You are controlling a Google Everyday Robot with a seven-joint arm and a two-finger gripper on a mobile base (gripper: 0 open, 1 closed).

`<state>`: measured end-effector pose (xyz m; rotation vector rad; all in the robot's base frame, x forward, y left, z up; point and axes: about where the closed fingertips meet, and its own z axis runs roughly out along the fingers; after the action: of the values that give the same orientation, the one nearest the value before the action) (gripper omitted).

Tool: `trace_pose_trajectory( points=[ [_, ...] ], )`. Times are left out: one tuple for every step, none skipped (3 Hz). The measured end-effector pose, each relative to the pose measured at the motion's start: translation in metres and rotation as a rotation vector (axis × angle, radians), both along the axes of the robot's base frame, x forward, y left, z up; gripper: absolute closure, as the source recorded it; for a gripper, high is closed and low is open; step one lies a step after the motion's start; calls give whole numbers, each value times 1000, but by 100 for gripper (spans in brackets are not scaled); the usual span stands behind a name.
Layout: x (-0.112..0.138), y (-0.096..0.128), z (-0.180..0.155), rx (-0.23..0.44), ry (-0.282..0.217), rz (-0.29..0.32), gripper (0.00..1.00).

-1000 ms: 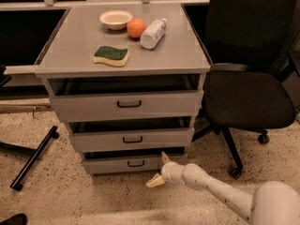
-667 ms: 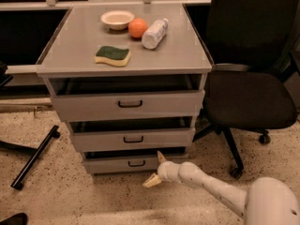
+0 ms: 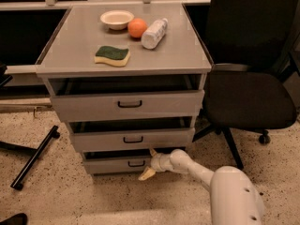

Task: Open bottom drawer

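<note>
The bottom drawer (image 3: 112, 164) is the lowest and narrowest grey front of the three, with a small black loop handle (image 3: 136, 163) at its centre. It sits close to the floor. My gripper (image 3: 150, 162) is at the end of my white arm, just right of that handle and in front of the drawer's right part. Its two cream fingers are spread, one (image 3: 153, 152) pointing up and one (image 3: 146, 174) down toward the floor. It holds nothing.
The middle drawer (image 3: 132, 139) and top drawer (image 3: 127, 105) stick out above. On the cabinet top lie a sponge (image 3: 112, 56), a bowl (image 3: 116, 18), an orange (image 3: 137, 27) and a bottle (image 3: 154, 33). A black office chair (image 3: 248, 88) stands close on the right.
My gripper has moved left along the bottom drawer front, closer to its handle. The drawers have not moved.
</note>
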<state>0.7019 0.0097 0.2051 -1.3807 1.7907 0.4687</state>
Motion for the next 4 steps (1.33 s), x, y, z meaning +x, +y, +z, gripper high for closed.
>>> trace_pose_trajectory(
  points=[
    [40, 1, -10, -53, -11, 13, 0],
    [37, 0, -10, -53, -11, 13, 0],
    [36, 0, -10, -53, -10, 13, 0],
    [9, -35, -20, -75, 87, -17, 0]
  ],
)
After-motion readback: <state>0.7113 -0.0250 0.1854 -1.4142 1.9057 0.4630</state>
